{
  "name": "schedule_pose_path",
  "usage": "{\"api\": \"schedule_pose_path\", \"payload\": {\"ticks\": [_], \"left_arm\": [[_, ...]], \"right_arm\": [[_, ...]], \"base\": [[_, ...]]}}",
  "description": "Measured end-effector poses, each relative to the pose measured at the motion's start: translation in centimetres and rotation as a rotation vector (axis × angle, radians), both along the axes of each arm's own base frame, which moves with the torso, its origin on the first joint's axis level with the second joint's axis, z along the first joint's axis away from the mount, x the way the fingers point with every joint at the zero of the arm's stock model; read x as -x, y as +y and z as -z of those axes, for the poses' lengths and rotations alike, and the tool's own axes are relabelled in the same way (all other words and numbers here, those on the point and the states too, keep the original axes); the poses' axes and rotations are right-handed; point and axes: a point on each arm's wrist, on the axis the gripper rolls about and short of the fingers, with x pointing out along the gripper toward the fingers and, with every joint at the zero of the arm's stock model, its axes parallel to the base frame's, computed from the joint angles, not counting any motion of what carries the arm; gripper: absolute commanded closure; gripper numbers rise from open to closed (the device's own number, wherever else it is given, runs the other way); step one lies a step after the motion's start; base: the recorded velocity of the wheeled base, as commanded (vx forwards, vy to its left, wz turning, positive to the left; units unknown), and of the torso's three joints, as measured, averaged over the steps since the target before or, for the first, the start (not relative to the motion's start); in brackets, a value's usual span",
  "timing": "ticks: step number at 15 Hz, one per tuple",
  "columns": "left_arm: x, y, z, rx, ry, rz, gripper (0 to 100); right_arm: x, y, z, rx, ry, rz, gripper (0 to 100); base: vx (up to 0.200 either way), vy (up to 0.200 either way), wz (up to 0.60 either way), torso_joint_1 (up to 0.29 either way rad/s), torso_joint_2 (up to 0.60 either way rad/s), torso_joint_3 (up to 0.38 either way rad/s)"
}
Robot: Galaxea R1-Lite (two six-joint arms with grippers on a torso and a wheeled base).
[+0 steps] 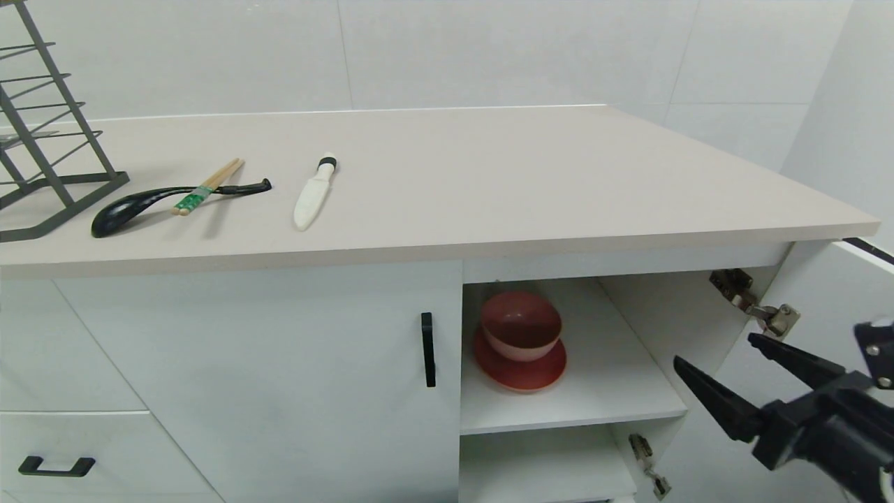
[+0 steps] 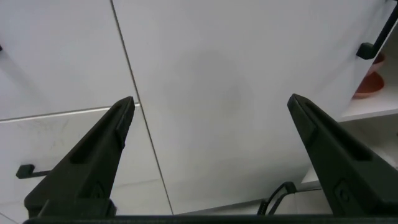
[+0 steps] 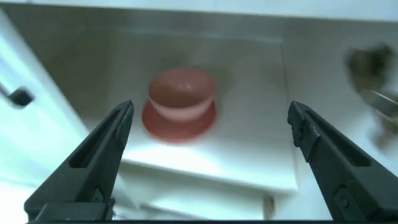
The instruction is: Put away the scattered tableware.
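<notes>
In the head view, a black spoon [image 1: 126, 207], chopsticks [image 1: 207, 187] and a white knife [image 1: 314, 193] are being left lying on the counter [image 1: 524, 175] in the upper left of the frame, near a wire rack [image 1: 42, 140]. A pink bowl [image 1: 520, 327] is being carried by a red plate [image 1: 520, 370] on the cupboard shelf [image 1: 601, 398], low in the middle. The right gripper [image 1: 714, 349] is being held wide open at the lower right.

In the left wrist view, the left gripper [image 2: 211, 101] is being held wide open, facing a white cupboard door [image 2: 236, 68].

In the right wrist view, the bowl and plate are being shown on the shelf beyond the spread fingers [image 3: 93, 162].
</notes>
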Motion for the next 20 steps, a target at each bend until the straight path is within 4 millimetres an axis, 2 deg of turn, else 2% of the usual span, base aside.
{"api": "schedule_pose_path", "payload": {"ticks": [3,8,12,14,17,20], "left_arm": [[0.2,0.0,0.1,0.006,-0.016,0.064,0],[0.5,0.0,0.1,-0.029,-0.063,0.054,0],[0.6,0.1,0.3,-0.118,-0.074,0.023,0],[0.6,0.1,0.3,-0.078,-0.065,0.018,0],[0.5,0.3,0.9,-0.014,0.007,-0.059,0],[0.5,0.3,0.9,0.03,0.008,-0.068,0]], "right_arm": [[3.3,-2.5,-0.1,0.02,0.037,0.047,0],[6.7,-5.1,0.3,0.002,0.005,0.157,0],[9.3,-6.2,1.1,0.02,-0.011,0.146,0],[10.6,-6.6,1.2,0.034,0.005,0.176,0],[12.7,-7.0,1.2,0.084,-0.06,0.303,0],[13.8,-6.9,2.8,0.134,-0.129,0.376,0]], "base": [[0.0,0.0,0.0,0.0,0.0,0.0],[0.0,0.0,0.0,0.0,0.0,0.0],[0.0,0.0,0.0,0.0,0.0,0.0],[0.0,0.0,0.0,0.0,0.0,0.0],[0.0,0.0,0.0,0.0,0.0,0.0],[0.0,0.0,0.0,0.0,0.0,0.0]]}}
